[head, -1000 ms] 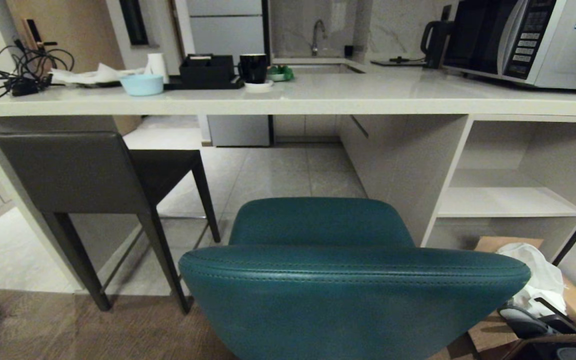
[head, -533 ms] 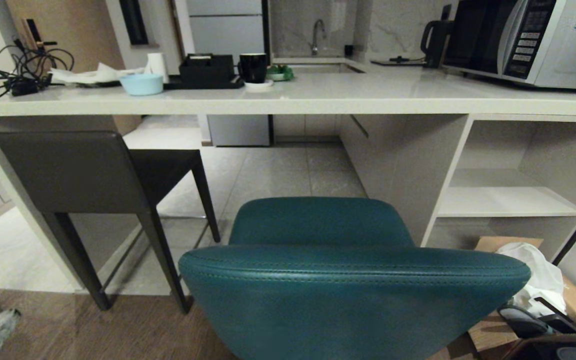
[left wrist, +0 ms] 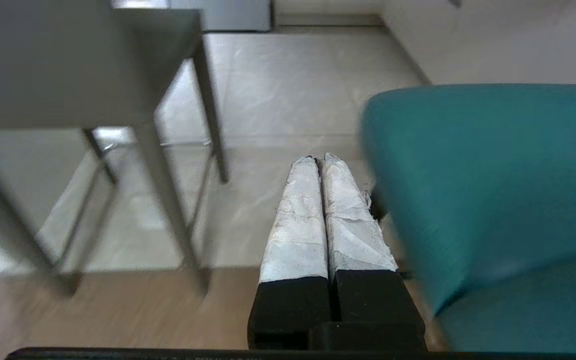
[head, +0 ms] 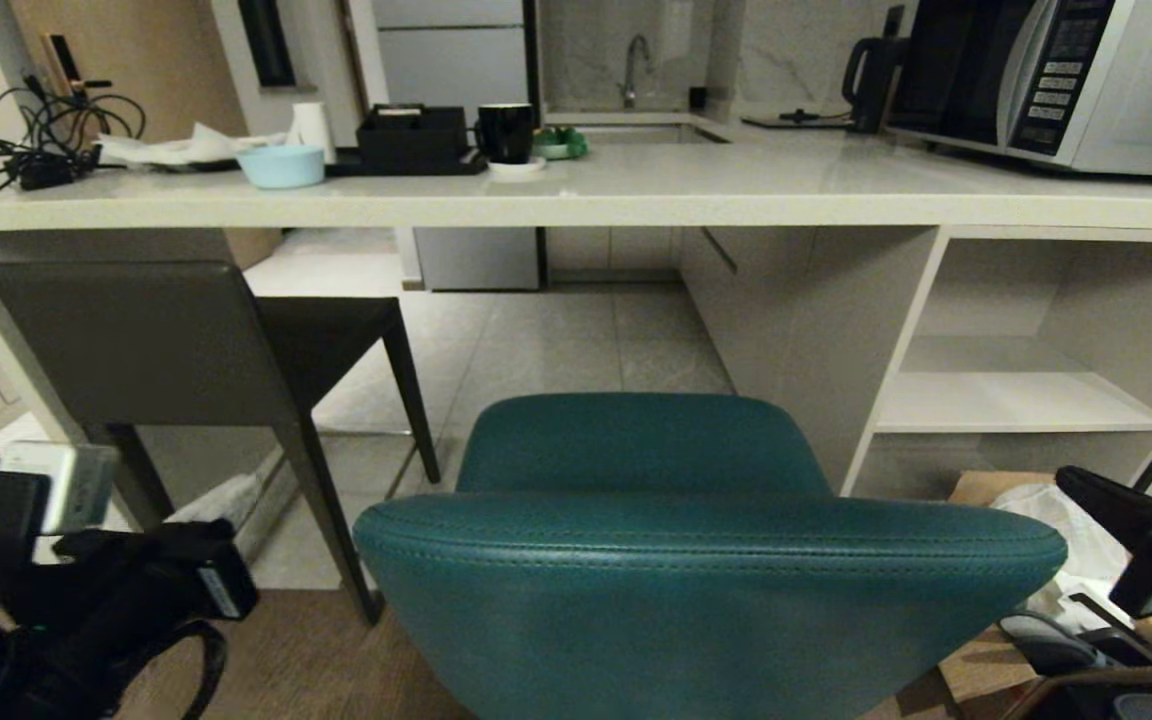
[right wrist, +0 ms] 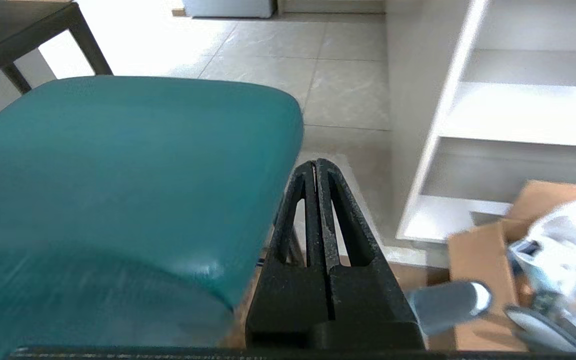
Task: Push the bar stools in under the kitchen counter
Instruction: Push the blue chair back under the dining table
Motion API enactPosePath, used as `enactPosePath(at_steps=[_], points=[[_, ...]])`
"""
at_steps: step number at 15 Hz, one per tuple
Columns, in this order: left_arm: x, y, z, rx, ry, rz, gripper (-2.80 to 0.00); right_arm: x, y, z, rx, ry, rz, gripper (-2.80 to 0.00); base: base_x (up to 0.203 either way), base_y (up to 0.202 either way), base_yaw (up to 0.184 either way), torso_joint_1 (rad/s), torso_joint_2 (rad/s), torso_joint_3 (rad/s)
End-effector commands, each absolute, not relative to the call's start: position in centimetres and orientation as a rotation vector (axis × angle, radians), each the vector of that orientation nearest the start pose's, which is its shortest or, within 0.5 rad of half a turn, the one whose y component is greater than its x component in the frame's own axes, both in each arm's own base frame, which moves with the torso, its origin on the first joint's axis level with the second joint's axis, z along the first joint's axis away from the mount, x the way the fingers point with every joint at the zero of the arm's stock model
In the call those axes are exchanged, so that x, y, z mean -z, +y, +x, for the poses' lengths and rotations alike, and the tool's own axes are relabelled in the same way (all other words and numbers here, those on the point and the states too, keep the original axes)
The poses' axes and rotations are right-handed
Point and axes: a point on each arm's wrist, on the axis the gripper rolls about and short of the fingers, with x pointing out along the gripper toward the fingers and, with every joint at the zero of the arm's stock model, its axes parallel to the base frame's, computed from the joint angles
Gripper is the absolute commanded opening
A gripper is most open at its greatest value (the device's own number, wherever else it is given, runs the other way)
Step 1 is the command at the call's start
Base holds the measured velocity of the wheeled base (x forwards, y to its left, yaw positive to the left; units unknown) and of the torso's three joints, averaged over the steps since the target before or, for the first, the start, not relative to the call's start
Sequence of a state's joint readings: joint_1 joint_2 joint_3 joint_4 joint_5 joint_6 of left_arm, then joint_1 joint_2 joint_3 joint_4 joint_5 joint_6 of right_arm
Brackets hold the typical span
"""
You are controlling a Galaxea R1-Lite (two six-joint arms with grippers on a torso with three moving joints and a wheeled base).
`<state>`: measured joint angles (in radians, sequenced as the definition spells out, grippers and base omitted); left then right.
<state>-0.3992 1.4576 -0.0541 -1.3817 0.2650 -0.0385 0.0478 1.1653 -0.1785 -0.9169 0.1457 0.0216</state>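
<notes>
The teal bar stool (head: pixel 706 580) stands close in front of me, out from the kitchen counter (head: pixel 636 195), with its curved back towards me. To its left is the dark grey bar stool (head: pixel 136 345), its seat partly under the countertop. My left gripper (left wrist: pixel 319 159) is shut and empty. It hangs low between the two stools, just left of the teal back (left wrist: pixel 478 190); its arm (head: pixel 136 580) shows at the lower left. My right gripper (right wrist: pixel 316 164) is shut on nothing, just right of the teal back (right wrist: pixel 118 175), and shows in the head view as black fingers (head: pixel 1116 505).
A cardboard box with a white bag (head: pixel 1046 520) sits on the floor at the right, below open white shelves (head: pixel 1016 400). The countertop carries a microwave (head: pixel 1066 80), a black mug (head: pixel 506 132), a blue bowl (head: pixel 281 165) and cables (head: pixel 26 140).
Both arms have swung up into the head view, one on each side of the teal stool. The shoe at the lower left is now covered by the left arm. The stools have not moved.
</notes>
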Motion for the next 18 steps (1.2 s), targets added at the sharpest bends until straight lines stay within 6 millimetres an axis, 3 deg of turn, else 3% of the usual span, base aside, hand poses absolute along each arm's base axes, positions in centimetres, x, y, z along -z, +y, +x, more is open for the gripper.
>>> enactPosePath(at_steps=[1, 5, 10, 18], points=[[-10.8, -10.3, 17.4, 0.173, 0.104, 0.014, -2.80, -14.7, 2.1, 16.7, -0.243, 0.150, 0.023, -2.80, 0.000, 0.000, 0.000, 0.000, 0.00, 0.000], [-11.0, -11.1, 17.3, 0.180, 0.081, 0.004, -2.80, -14.4, 4.2, 16.2, -0.336, 0.156, 0.012, -2.80, 0.000, 0.000, 0.000, 0.000, 0.00, 0.000], [-11.0, -12.2, 17.2, 0.218, 0.081, 0.006, -2.80, -14.4, 5.3, 16.0, -0.388, 0.161, 0.014, -2.80, 0.000, 0.000, 0.000, 0.000, 0.00, 0.000], [-10.8, -12.9, 17.4, 0.241, 0.084, 0.008, -2.80, -14.7, 6.9, 17.7, -0.443, 0.162, 0.004, -2.80, 0.000, 0.000, 0.000, 0.000, 0.00, 0.000]])
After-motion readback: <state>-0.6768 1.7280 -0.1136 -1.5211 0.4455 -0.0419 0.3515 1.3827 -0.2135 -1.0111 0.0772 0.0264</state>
